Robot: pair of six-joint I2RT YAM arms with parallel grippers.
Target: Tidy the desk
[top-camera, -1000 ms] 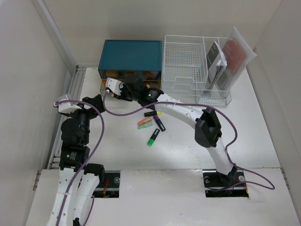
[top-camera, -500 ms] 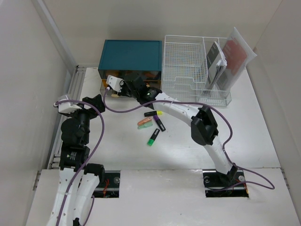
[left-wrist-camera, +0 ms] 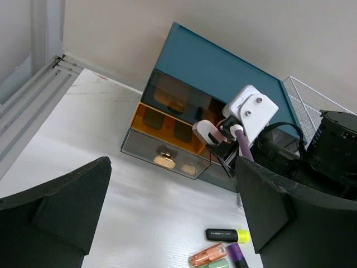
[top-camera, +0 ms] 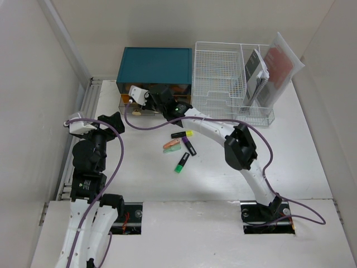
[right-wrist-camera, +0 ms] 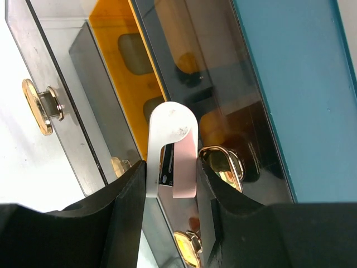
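Desk: the desk (top-camera: 290, 145) is the wide white tabletop, running from the arm bases at its near edge to the boxes along its far edge.
Left gripper: the left gripper (top-camera: 111, 121) hovers over the desk's left side, fingers (left-wrist-camera: 67, 206) spread wide with nothing between them.
Highlighters: the top view shows five lying loose near the desk's middle. The green highlighter (top-camera: 181, 162) is nearest, then the purple highlighter (top-camera: 190, 147), pale green highlighter (top-camera: 176, 147), orange highlighter (top-camera: 170, 143) and black-and-yellow highlighter (top-camera: 182, 134). The left wrist view catches only four, at its bottom edge.
Right gripper: the right gripper (right-wrist-camera: 170, 164) reaches across to the drawer fronts, pinching a white-and-pink mini stapler (right-wrist-camera: 170, 128). The right wrist view shows the grip plainly, but in the top view the stapler cannot be made out.
Drawer box: the teal drawer box (top-camera: 156, 64) stands at the far edge. From above, mostly its lid shows. The left wrist view shows stepped drawers: the grey bottom drawer (left-wrist-camera: 162, 162) is out farthest, the orange middle drawer (left-wrist-camera: 162, 124) less, and the dark top drawer (left-wrist-camera: 178, 97) is in.
File rack: the white wire-mesh file rack (top-camera: 217, 72) sits just right of the box. A spiral notebook (top-camera: 255, 72) and a red-covered booklet (top-camera: 281, 60) lean at its right end.
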